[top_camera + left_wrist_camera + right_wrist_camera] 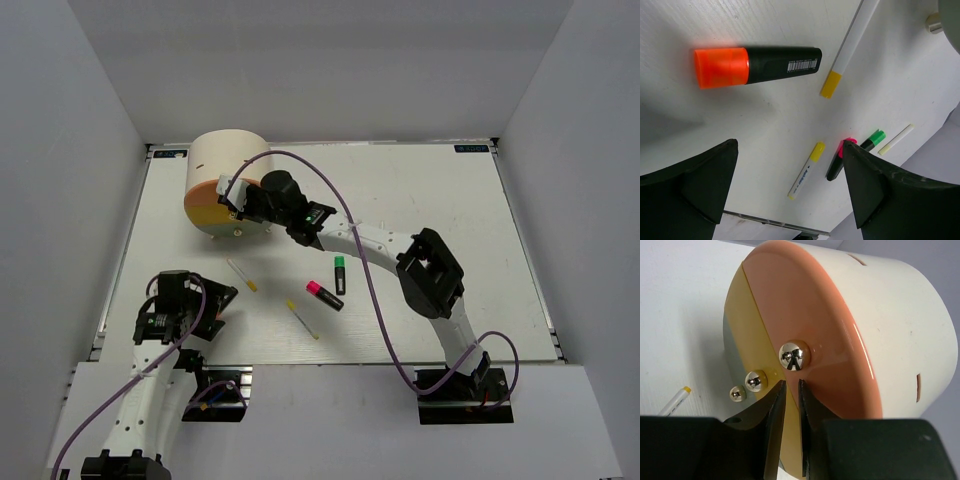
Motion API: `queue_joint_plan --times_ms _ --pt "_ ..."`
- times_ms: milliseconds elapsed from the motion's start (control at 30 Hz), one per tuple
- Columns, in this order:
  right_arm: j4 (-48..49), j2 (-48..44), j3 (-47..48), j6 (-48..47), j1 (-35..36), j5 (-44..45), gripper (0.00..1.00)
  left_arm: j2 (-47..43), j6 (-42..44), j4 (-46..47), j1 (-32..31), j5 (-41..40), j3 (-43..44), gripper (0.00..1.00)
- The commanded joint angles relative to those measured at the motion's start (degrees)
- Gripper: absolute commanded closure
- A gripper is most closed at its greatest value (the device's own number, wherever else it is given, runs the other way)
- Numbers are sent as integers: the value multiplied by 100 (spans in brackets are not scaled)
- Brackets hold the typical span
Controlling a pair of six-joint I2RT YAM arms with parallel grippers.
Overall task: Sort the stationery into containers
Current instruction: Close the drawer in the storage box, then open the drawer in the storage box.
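Near the table's near-left corner, the left gripper (790, 170) hangs wide-jawed and empty beside the orange-capped highlighter (757, 66). Mid-table lie white pens (242, 275), a pink-capped highlighter (324, 295) and a green-capped highlighter (340, 274). Toward the far-left corner, the right gripper (790, 390) — jaws a narrow slit, holding nothing — sits just under the top knob (795, 356) of the cabinet (890, 315).

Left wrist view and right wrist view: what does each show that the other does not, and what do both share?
Only the left wrist: an orange-capped highlighter, a pink highlighter, a green highlighter and the wide-open left gripper. Only the right wrist: the cabinet's orange drawer front and the right gripper, barely parted, close under a shiny knob. Both: the white table and a yellow-tipped white pen, perhaps not the same one.
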Motion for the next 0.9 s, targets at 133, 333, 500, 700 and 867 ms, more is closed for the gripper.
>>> queue_joint_plan --times_ms 133,333,500,700,867 --pt "93 -614 -359 124 -145 -1032 74 165 -58 385 -14 18 -70 5" --pt "-127 -1819 -1677 615 -224 -2099 66 648 669 1228 -14 404 105 39" --pt "-934 -2530 -2127 1398 -523 -1915 87 1658 1672 2441 -14 790 711 62" --pt "-1366 -3461 -3319 1978 -1364 -1721 78 2738 3060 3593 -67 976 1598 53" --pt "-1761 -3876 -3901 2286 -1876 -1704 55 3178 3693 4358 -67 976 2012 43"
